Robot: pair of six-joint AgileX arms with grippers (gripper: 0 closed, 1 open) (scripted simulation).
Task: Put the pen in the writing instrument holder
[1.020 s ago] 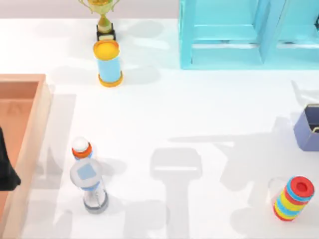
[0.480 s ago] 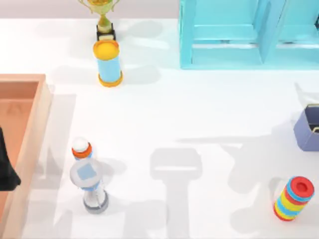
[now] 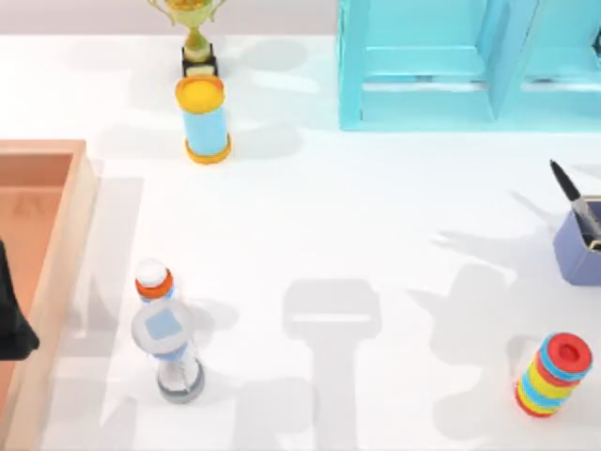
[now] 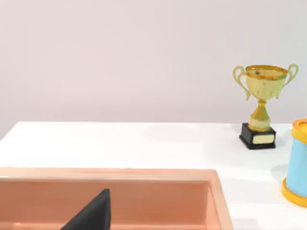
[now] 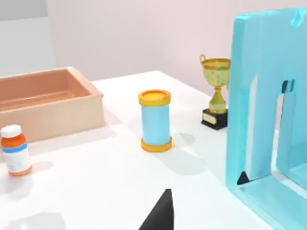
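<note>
The slim black pen [image 3: 568, 194] slants at the right edge of the table in the top view. Its lower end meets the open top of the slate-blue writing instrument holder [image 3: 573, 252], and its upper end points toward the back left. Whether anything grips the pen is cut off by the picture's edge. My left gripper [image 3: 11, 315] is a dark shape parked over the wooden tray at the far left. A dark tip of my right gripper [image 5: 160, 213] shows low in the right wrist view, with no pen by it.
A wooden tray [image 3: 66, 235] lines the left side. A clear bottle [image 3: 167, 334] with an orange-ringed cap stands front left. A light-blue cylinder [image 3: 205, 119] and a gold trophy [image 3: 195, 38] stand at the back, with a cyan rack [image 3: 423, 75] to their right. A stack of coloured rings [image 3: 554, 374] sits front right.
The pen has come into view at the right edge, slanting onto the holder. The arm shadows on the table have drifted right. The left arm has not moved.
</note>
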